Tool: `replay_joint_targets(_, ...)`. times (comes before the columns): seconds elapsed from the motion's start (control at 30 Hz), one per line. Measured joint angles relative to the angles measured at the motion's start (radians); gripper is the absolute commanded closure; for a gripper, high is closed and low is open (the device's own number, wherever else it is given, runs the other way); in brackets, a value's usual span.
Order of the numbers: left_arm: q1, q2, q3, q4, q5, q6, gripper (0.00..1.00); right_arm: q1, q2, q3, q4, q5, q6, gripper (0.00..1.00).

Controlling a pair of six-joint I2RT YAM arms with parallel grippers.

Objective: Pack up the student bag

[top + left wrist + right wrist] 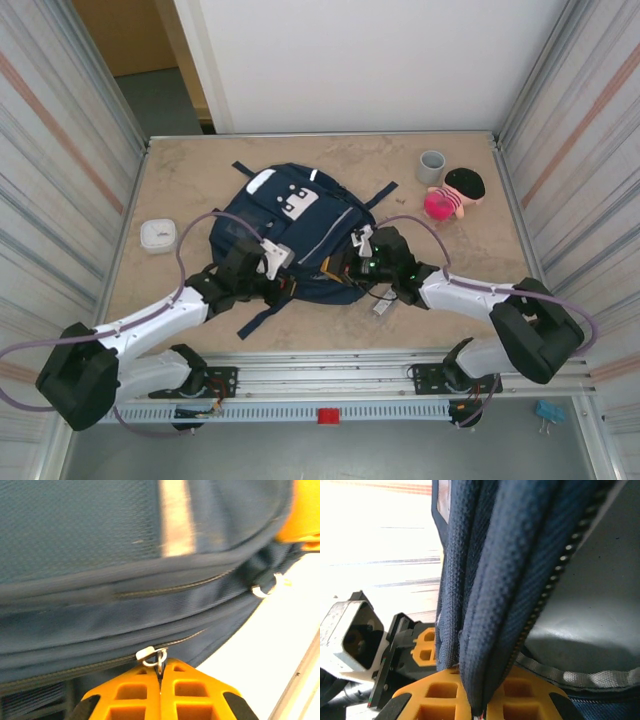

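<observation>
Now the left gripper [161,669] is fully closed, and between its orange fingertips it pinches the small metal zipper pull [152,656] on the near side of the student bag [295,230]. The right gripper [477,700] is closed too. It clamps a fold of the fabric edge [480,610] beside the zipper teeth at the near right side of the bag, where a grey lining shows inside. The bag itself lies flat on the table [190,170], with its near edge between the two grippers. I judge that the step in hand is to work the zipper open, so that things can go in. To do it well, the right gripper should hold the fabric firm as an anchor, while the left one draws the pull along the line of the teeth and not upward, because the ring is thin and can slip out from the fingertips. Beyond the far right corner of the bag are a grey cup [431,166] and a small doll [456,193], and to the left of the bag is a white box [157,235]; probably these are to be packed.
</observation>
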Motion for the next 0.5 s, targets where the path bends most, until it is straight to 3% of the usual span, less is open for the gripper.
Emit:
replay_joint_targets(0.13,-0.086,0.027,0.003,0.045,0.001,-0.009,1.00,0.036,0.016,0.006,0.019,0.031,0.006,1.00)
replay_joint_targets(0.23,-0.136,0.077,0.022,0.081,-0.018,-0.026,0.94,0.051,0.032,0.013,0.024,0.038,0.006,1.00)
replay_joint_targets(0.37,-0.182,0.124,0.065,0.056,-0.067,-0.022,0.71,0.041,0.040,0.016,0.025,0.030,0.004,1.00)
replay_joint_targets(0.5,-0.227,0.072,0.114,0.019,-0.082,0.031,0.45,0.008,0.033,0.042,-0.016,-0.022,-0.047,1.00)
